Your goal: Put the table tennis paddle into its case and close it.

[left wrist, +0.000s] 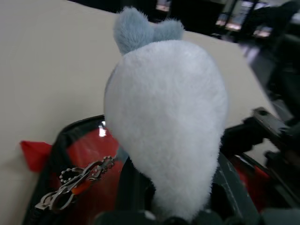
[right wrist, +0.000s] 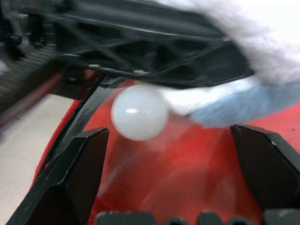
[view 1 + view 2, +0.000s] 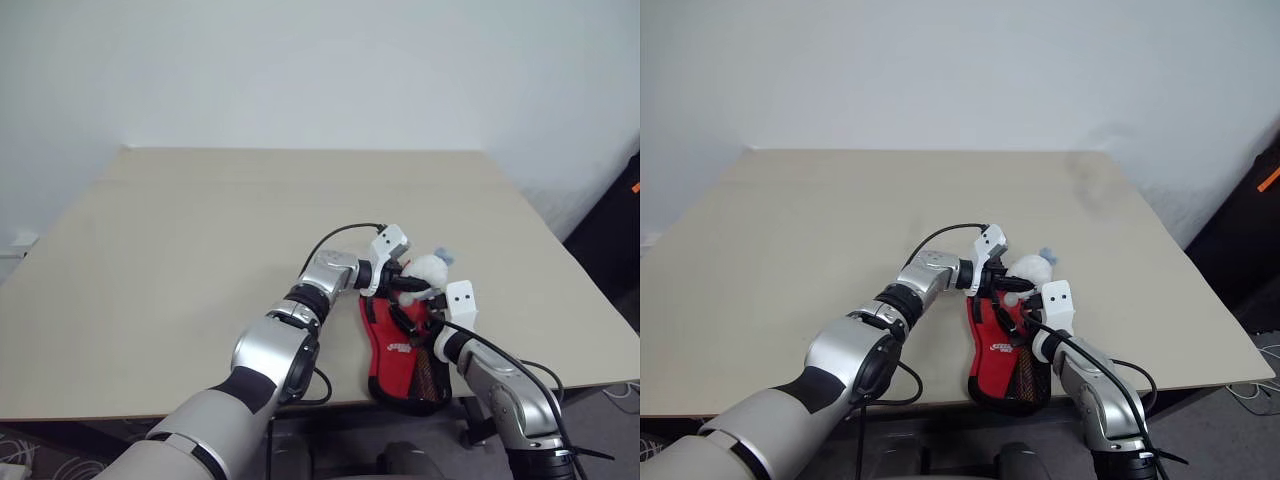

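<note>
Reaching, right gripper (image 2: pixel 169 131): its black fingers (image 2: pixel 70 173) stand wide apart with nothing between them, poised over a smooth red surface and a small white ball (image 2: pixel 139 112).
Left gripper (image 3: pixel 405 283): a white plush charm (image 1: pixel 166 126) with a blue tuft sits right at it. It is clamped.
Charm fitting: a bead chain with a clasp (image 1: pixel 79 180) hangs beside the plush, at the case's black edge.
Case (image 3: pixel 400 360): red with a white logo and a dark mesh pocket, lying at the near edge of the table (image 3: pixel 200 230), between the two grippers.
Paddle (image 1: pixel 89 152): a glossy red face shows inside the black rim, so it appears to be in the case already. The handle is not seen.
Done, judged: the paddle is in.
Left, judged: the mouth looks open, the ball and charm crowd it, and the zip is yet to run.
Count: one case, one paddle, one ball, one plush charm, two grippers.
</note>
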Motion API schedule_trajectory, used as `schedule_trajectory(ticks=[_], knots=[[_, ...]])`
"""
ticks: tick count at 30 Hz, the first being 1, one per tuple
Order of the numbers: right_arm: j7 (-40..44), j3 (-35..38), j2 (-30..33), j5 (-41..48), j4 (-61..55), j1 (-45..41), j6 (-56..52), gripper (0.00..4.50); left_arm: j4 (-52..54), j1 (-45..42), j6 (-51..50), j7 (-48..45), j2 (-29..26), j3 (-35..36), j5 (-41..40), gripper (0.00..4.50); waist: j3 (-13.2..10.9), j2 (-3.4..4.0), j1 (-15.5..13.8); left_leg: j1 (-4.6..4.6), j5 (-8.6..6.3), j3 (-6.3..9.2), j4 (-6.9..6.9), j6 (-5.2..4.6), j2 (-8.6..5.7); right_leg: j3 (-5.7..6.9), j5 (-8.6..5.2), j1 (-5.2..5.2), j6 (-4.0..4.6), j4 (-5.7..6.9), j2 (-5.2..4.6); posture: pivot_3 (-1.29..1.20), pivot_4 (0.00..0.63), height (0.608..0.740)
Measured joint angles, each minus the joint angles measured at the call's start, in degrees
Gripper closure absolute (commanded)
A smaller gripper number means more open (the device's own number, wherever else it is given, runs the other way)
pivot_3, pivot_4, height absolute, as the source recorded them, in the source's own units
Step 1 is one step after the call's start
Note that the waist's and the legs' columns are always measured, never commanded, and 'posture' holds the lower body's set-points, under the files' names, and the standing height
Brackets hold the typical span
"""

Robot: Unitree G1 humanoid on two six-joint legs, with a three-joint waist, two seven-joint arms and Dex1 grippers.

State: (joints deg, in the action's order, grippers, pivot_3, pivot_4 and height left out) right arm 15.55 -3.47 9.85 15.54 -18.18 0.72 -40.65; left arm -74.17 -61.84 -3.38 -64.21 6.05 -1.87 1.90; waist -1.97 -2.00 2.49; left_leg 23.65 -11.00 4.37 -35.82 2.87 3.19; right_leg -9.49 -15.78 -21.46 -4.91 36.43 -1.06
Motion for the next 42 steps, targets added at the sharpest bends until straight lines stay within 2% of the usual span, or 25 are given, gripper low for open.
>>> schedule_trajectory(ticks=[5,11,18,23,30,36,42], knots=[[-0.81,-0.42,-0.05,0.00,-0.57,0.49,-0.01,0.00,1.78,0.00,-1.23,-2.78,0.58,0.12,-0.78,0.95,0.00,0.00,0.07,0.01,-0.08,0.00,0.03,-0.01,0.00,0.00,-0.01,0.01,-0.02,-0.11,0.00,0.00,0.000,0.740],[-1.01,-0.57,0.08,0.18,-1.46,1.18,-0.16,0.00,4.17,0.00,-4.66,-9.00,0.74,0.78,-3.15,0.95,0.02,0.02,0.45,-0.02,-0.09,0.00,0.04,-0.03,0.00,0.00,-0.01,0.04,-0.02,-0.18,0.00,0.00,0.000,0.740],[-0.28,-1.25,0.93,0.24,-1.99,0.34,-1.49,0.00,7.86,-0.01,-11.68,-17.53,-3.36,-0.20,-3.95,0.95,-0.09,0.15,0.84,0.00,-0.08,-0.02,0.00,-0.04,0.00,-0.01,0.00,0.00,-0.02,0.04,0.00,0.00,0.000,0.740],[0.33,-1.14,1.17,0.29,-1.00,-0.79,-2.14,0.00,15.03,-0.50,-17.15,-24.88,-6.37,-1.20,-6.84,0.95,-0.17,0.21,1.40,-0.07,-0.08,0.00,-0.11,-0.03,0.00,-0.02,-0.01,0.01,-0.02,0.18,0.00,0.00,0.000,0.740],[1.97,0.15,1.51,1.49,-1.15,-0.11,-1.34,0.00,15.22,-2.55,-22.98,-24.43,-9.41,0.19,-9.98,0.95,-0.20,0.31,1.85,-0.10,-0.08,0.10,-0.15,-0.03,0.00,0.03,-0.01,-0.02,-0.03,0.26,0.02,0.00,0.000,0.740],[4.25,2.20,2.32,3.89,-2.45,2.27,1.85,0.00,12.86,-3.45,-21.24,-20.32,-12.34,1.61,-10.53,0.95,-0.43,0.42,1.67,0.02,-0.06,0.07,-0.15,-0.06,0.00,0.03,-0.01,-0.01,-0.04,0.24,0.01,0.00,0.000,0.740],[5.75,5.20,2.72,7.04,-3.06,3.16,2.90,0.00,14.53,-0.09,-17.01,-23.81,-15.71,-2.76,-8.50,0.95,-0.79,0.78,1.69,0.06,0.08,0.04,-0.11,-0.29,0.00,0.02,-0.01,-0.04,-0.04,0.28,0.03,0.00,0.000,0.740]])
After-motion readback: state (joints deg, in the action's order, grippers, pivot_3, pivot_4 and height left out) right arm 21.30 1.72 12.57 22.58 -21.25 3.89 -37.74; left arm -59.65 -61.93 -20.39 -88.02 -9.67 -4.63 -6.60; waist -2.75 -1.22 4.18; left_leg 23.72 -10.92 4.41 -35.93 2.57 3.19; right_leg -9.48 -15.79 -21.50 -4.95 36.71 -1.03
